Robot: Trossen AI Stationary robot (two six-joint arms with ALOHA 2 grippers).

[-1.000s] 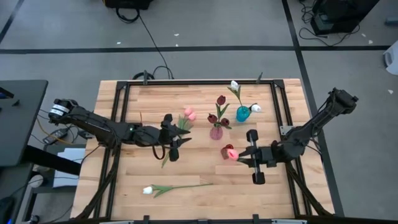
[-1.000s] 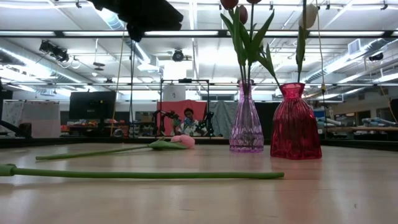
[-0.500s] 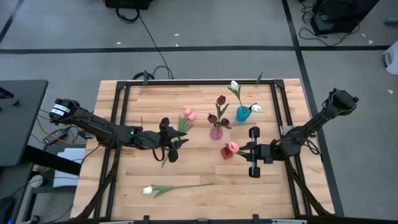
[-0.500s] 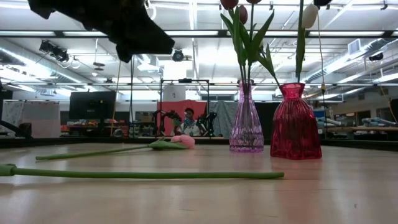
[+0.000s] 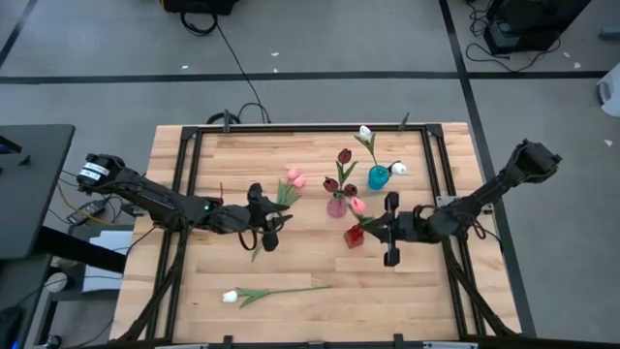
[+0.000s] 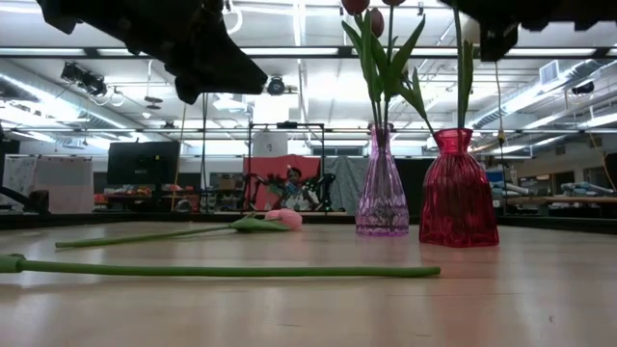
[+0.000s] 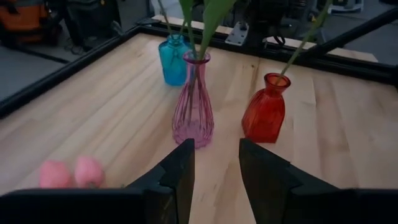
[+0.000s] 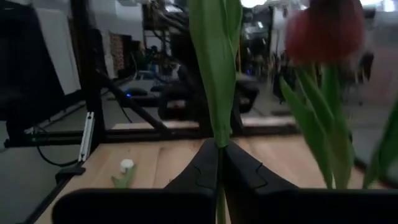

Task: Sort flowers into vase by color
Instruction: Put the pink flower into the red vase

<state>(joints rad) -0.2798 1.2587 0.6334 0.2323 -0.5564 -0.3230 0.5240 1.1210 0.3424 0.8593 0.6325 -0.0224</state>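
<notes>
High view first: my right gripper [image 5: 379, 228] has slid in toward the red vase [image 5: 354, 236] over the last second, dragging the pink tulip [image 5: 357, 206] with it, so the head that was hanging out over bare table now sits up between the red vase and the purple vase [image 5: 336, 206]. From my right wrist the fingers are pinched tight on the green stem [image 8: 217, 118], and the left wrist view shows that stem running into the mouth of the red vase [image 7: 263, 107], so I reckon this one is basically seated and just needs letting go. My left gripper [image 5: 262, 225] has eased a little closer to the two pink heads [image 5: 294, 177] lying on the wood, fingers spread with nothing between them [image 7: 214, 171], probably lining up the next grab. There's one white tulip [image 5: 231, 297] lying near the front edge, and white ones already stand in the teal vase [image 5: 377, 177]. Maroon ones are in the purple vase.
</notes>
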